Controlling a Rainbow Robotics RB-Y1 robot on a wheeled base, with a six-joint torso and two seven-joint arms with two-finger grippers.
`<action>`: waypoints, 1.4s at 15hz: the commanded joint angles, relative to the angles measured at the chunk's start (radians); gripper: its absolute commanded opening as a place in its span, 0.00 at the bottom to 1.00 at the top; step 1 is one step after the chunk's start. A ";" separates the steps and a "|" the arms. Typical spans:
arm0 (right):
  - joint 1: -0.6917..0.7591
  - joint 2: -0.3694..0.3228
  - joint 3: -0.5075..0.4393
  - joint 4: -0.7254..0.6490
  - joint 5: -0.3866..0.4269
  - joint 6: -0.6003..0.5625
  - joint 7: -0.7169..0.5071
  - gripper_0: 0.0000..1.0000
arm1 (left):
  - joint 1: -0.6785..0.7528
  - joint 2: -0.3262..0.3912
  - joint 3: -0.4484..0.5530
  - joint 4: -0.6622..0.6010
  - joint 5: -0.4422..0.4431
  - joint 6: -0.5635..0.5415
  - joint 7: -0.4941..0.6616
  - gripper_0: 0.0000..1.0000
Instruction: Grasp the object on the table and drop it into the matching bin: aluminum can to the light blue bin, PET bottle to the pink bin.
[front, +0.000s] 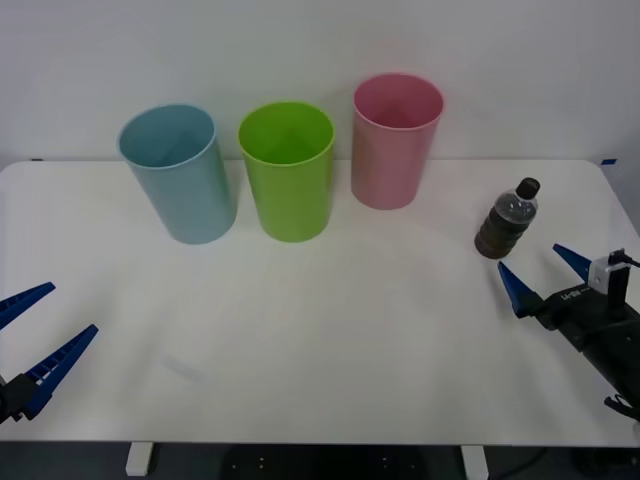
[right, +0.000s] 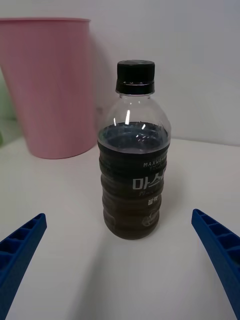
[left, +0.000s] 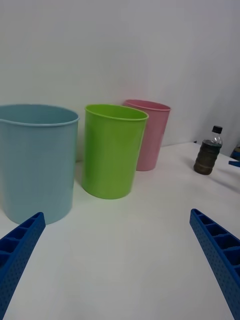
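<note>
A lime green bin (front: 287, 170) stands upright (open mouth up) before a plain white wall (front: 520, 60).

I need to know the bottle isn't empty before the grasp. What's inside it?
The PET bottle holds dark brown liquid up to its shoulder, with clear space under the black cap. The label hides little.

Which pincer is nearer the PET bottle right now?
Right. The right pincer sits open just in front of the PET bottle, not touching it. The left pincer is open at the table's opposite near corner.
</note>
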 joint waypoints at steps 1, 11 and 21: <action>-0.046 0.000 0.015 0.052 0.002 0.016 0.011 1.00 | 0.000 0.000 0.000 0.000 0.000 0.000 0.000 1.00; -0.244 0.002 0.047 0.275 0.005 0.053 0.054 1.00 | 0.000 0.000 0.000 0.000 0.000 0.000 0.000 1.00; -0.356 0.018 0.064 0.376 0.008 0.141 0.092 1.00 | 0.000 0.000 0.000 0.000 0.000 0.000 0.000 1.00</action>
